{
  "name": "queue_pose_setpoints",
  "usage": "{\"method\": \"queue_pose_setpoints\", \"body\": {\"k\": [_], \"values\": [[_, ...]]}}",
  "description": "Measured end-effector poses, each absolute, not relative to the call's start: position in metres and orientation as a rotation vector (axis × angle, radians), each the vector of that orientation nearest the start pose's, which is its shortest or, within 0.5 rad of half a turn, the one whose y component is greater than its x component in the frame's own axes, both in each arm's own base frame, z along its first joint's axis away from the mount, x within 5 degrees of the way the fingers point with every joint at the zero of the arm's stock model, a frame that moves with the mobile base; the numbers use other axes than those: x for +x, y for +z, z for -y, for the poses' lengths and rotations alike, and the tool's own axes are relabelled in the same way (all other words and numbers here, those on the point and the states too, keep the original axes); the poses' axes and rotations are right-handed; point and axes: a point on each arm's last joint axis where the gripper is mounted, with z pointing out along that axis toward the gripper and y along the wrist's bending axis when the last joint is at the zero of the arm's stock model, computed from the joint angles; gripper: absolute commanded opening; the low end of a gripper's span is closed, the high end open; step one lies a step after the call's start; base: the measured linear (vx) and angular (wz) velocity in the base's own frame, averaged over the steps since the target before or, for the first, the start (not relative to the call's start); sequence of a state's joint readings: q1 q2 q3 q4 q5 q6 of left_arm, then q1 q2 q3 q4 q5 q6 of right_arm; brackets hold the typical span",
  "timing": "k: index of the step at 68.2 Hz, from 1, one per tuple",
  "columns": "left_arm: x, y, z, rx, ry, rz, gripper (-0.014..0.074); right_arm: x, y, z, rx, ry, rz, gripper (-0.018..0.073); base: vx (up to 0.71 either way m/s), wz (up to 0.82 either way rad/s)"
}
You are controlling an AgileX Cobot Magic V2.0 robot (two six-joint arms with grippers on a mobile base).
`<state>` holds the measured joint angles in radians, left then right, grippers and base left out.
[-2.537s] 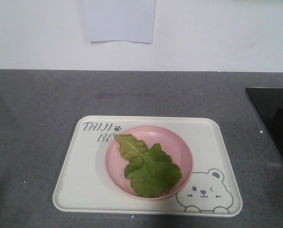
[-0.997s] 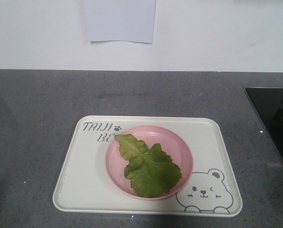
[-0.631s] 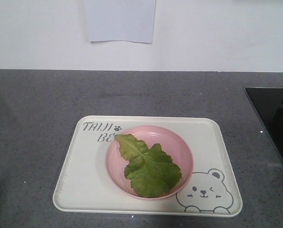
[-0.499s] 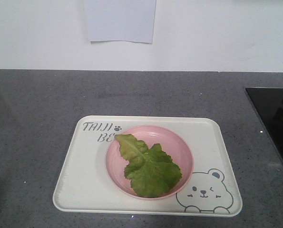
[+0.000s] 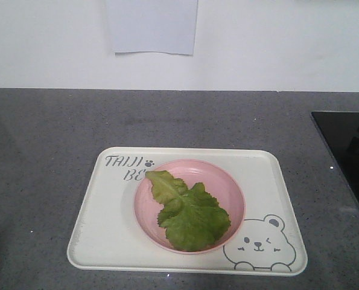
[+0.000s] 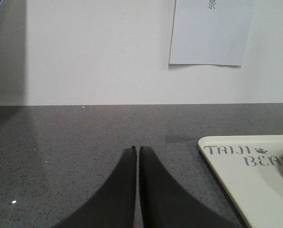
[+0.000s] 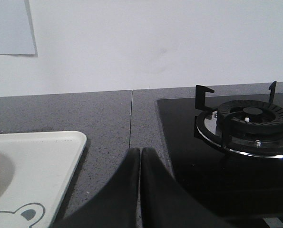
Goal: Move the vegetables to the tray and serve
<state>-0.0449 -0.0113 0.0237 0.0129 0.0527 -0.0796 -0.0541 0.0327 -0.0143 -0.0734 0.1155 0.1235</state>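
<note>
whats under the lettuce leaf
The lettuce leaf lies inside a round pink plate, which sits on the cream tray. The plate's surface beneath the leaf is covered.

Green crinkled lettuce leaf (image 5: 188,212), paler rib. Pink round plate (image 5: 227,184). Cream-white tray (image 5: 104,226), grey "TAIJI BEAR" lettering, paw mark, winking bear outline drawn in grey. Dark grey speckled surface (image 5: 52,133). White wall, pale blue-white paper sheet (image 5: 152,27) bearing dark printed character. Glossy black hob (image 7: 212,166), black burner grate, silver ring. Black left claw (image 6: 137,151); black right claw (image 7: 140,151).
</note>
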Motion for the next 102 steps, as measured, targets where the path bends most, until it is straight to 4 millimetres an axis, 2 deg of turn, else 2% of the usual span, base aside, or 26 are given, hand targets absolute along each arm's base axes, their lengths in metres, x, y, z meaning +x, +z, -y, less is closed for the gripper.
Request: {"method": "queue_pose_setpoints", "body": {"k": [10,54,102], "values": [[0.0565,0.2010,0.0025,-0.017,-0.088,-1.549,-0.0006,0.0569,0.1966,0.0012,0.042,0.014,-1.590,-0.0001,0.00,0.00],[0.0565,0.2010,0.0025,-0.017,-0.088,-1.549,-0.0006,0.0568,0.1984,-0.0004,-0.031,-0.021,-1.561,-0.0001,0.00,0.00],[0.0565,0.2010,0.0025,-0.017,-0.088,-1.549,-0.0006,0.0568,0.1975,-0.0005,-0.019,-0.005,-1.570,-0.0001,0.00,0.00]]}}
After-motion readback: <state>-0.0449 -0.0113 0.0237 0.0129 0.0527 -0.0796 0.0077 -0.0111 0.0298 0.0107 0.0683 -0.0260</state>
